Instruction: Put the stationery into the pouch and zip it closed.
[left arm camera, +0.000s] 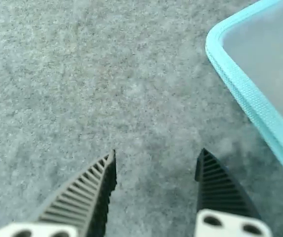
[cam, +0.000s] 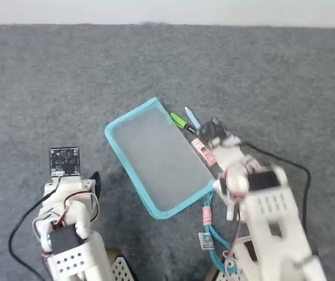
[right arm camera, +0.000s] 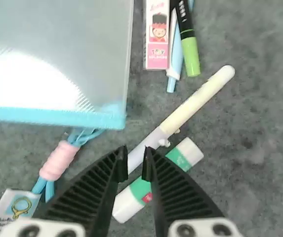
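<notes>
Looks like a robotics lab bench — grey felt mat (cam: 68, 76), bare pale wall (cam: 167, 10), exposed cable (cam: 306, 187) off a white printed arm (cam: 272, 222).

1. At 7 o'clock of the high view, the left arm (cam: 68, 234), folded back and low, wrist pointing toward 12 o'clock, black cable looped at its side.
2. On it, the left gripper (left arm camera: 157, 163), jaws spread wide, ribbed black fingers (left arm camera: 94, 190) well apart at the tips.
3. At 5 o'clock of the high view, the right arm (cam: 266, 205), stretched toward 11 o'clock, white wrist tipped downward.
4. On it, the right gripper (right arm camera: 135, 157), jaws drawn nearly together, just a thin slit between the ribbed tips.
</notes>
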